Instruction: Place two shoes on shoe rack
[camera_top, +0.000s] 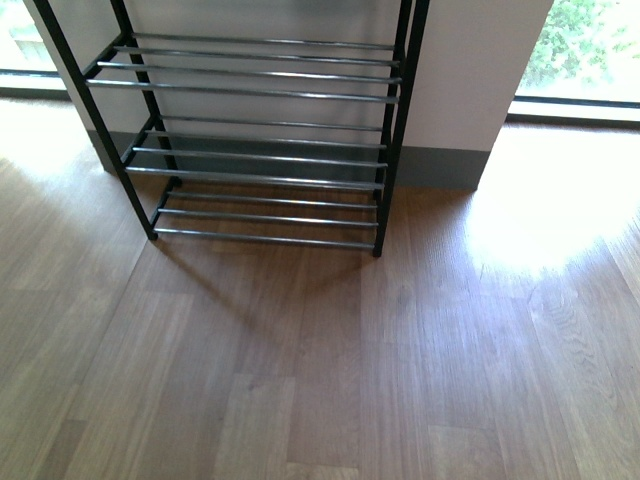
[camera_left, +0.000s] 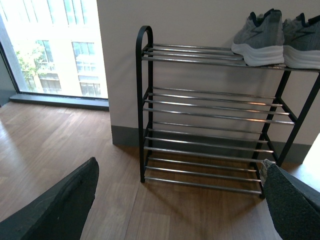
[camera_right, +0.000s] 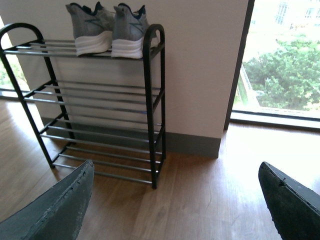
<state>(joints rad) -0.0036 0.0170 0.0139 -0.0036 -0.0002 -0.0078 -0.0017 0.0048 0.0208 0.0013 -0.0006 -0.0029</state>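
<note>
Front view: the upper tiers of the shoe rack (camera_top: 260, 180) are cut off by the picture edge; only three lower tiers of chrome bars show, all bare. Neither arm appears in this view.

Left gripper (camera_left: 180, 167): jaws stand wide apart, holding nothing. Only the dark inner faces of the jaws show; the rest is out of frame. The rack stands ahead of this gripper, across a strip of bare wooden floor (camera_top: 320, 380).

Right gripper (camera_right: 176, 169): jaws wide apart, holding nothing, and likewise cut off by the frame. The rack stands ahead of it and to one side.

Task items: two grey sneakers (camera_right: 131, 27) with white soles sit side by side and touching on the top tier, at the end nearer the right gripper and well above both grippers. In the left wrist view one sneaker is cut by the picture edge.

Clearances: the rack backs against a white wall (camera_top: 450, 80). A window (camera_right: 285, 65) reaches the floor on each side of that wall. The floor between the grippers and the rack is open
</note>
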